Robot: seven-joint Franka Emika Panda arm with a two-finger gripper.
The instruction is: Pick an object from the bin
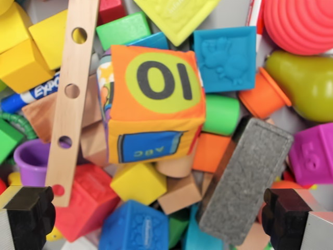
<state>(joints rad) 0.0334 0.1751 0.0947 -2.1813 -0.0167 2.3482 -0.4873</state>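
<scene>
Jaws stand wide apart, one black fingertip [28, 211] in each lower corner of the wrist view, holding nothing; the gripper [156, 213] hovers over a crowded bin of toys. No single object is named, so the likeliest target is the biggest piece on top: the soft orange cube [153, 107] marked "10", sitting near the centre above the heap. Beside it on the wrist view's right lies the grey eraser block [247, 179], tilted across smaller pieces. On the wrist view's left the wooden strip [72, 94] with holes leans over the pile and passes just left of the cube. Lower down sit the blue block [132, 226] and the yellow block [138, 182]; the small green cylinder [221, 114] is beside the cube's right side. My judgement of the risks: the cube may be too broad for the opening, its fabric could squash and slip, and a descending finger could catch the strip or eraser and shove the heap
</scene>
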